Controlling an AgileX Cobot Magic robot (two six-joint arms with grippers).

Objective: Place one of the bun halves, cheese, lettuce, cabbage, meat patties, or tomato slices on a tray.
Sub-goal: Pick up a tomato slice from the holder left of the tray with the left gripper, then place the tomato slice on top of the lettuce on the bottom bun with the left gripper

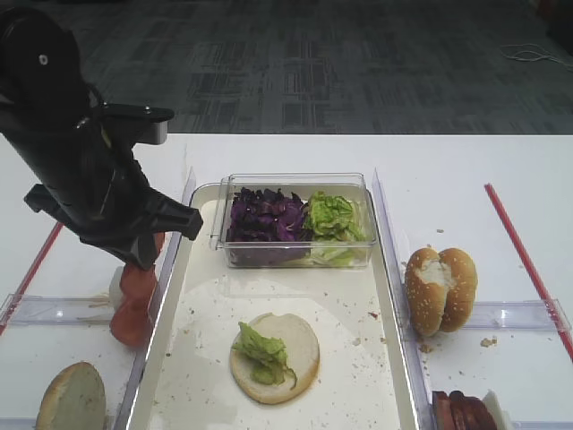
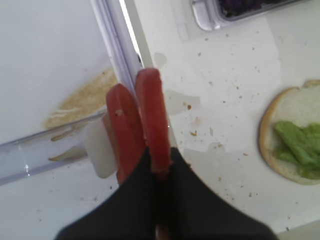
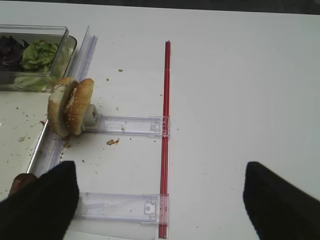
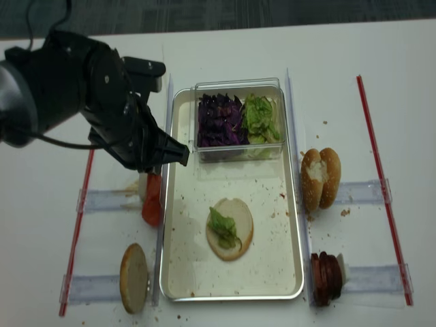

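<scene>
My left gripper (image 2: 160,170) is shut on one red tomato slice (image 2: 150,112), which is being lifted away from a second slice (image 2: 122,132) just left of the tray's rim (image 2: 131,60). From above, the gripper shows over the tomato slices (image 4: 152,197) (image 1: 132,300). On the cream tray (image 4: 266,259) lies a bun half (image 4: 229,228) (image 1: 275,356) topped with lettuce (image 1: 261,351). Other bun halves (image 1: 440,289) (image 3: 71,106) stand on edge to the right. Meat patties (image 4: 325,276) stand at the lower right. No cheese shows. My right gripper (image 3: 160,200) hangs open over bare table.
A clear box (image 1: 295,184) at the tray's far end holds purple cabbage (image 1: 265,218) and lettuce (image 1: 333,218). Another bun half (image 4: 134,277) stands at the lower left. Clear plastic holders (image 3: 130,125) and red strips (image 3: 165,125) lie on the table on both sides.
</scene>
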